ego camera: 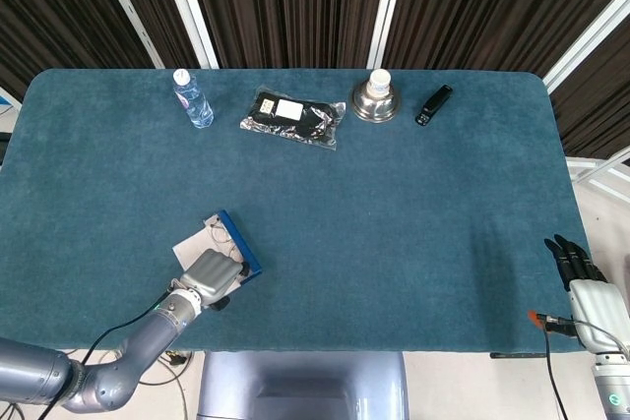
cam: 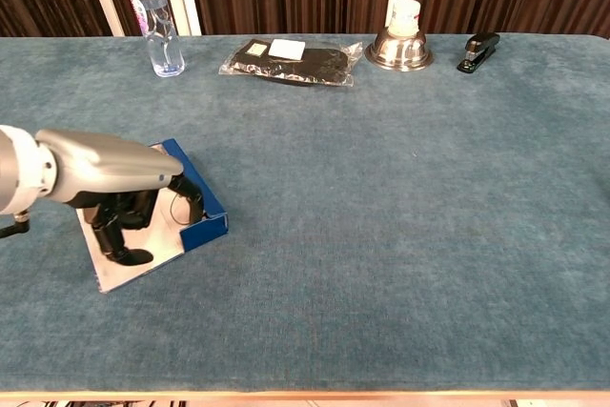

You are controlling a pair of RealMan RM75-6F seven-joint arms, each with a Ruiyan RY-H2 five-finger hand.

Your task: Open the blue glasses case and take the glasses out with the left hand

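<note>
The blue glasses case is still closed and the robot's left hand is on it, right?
Not quite: the case is open, its pale lining and the glasses showing, as the chest view makes clear. The left hand is indeed on it.

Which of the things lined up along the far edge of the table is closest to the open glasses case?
The water bottle, leftmost in that row. The black packet, the metal bowl with the cup and the stapler all sit further right, away from the blue glasses case.
</note>
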